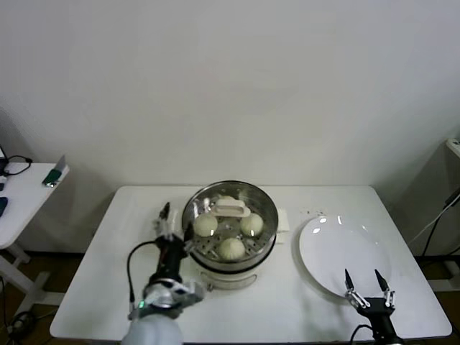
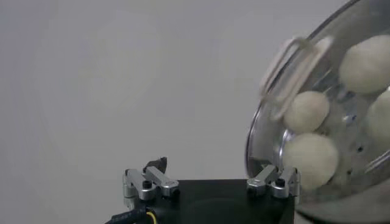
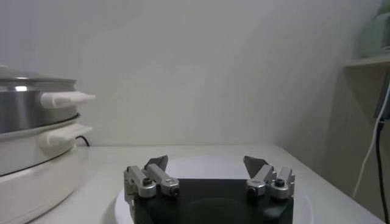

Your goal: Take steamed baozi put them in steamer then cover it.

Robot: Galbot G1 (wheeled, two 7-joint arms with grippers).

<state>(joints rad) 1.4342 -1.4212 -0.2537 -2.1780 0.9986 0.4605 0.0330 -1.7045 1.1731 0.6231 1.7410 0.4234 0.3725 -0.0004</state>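
The steamer (image 1: 267, 215) stands mid-table on its cream pot base (image 1: 228, 275). Four baozi lie inside: one (image 1: 206, 225), one (image 1: 251, 223), one (image 1: 231, 249) and one (image 1: 226, 200) partly behind the handle. The glass cover (image 1: 215, 237) lies on the steamer, its cream bar handle (image 1: 231, 210) on top. My left gripper (image 1: 176, 221) is open and empty at the steamer's left rim. In the left wrist view it (image 2: 210, 170) has one finger (image 2: 268, 175) at the cover's rim (image 2: 253, 137), with baozi (image 2: 311, 155) showing through the glass. My right gripper (image 1: 362, 277) is open and empty over the plate.
A flat white plate (image 1: 338, 244) lies right of the steamer; it also shows in the right wrist view (image 3: 207, 165). The steamer's side handles (image 3: 64, 98) stick out toward it. A side table (image 1: 29, 194) with small items stands at far left.
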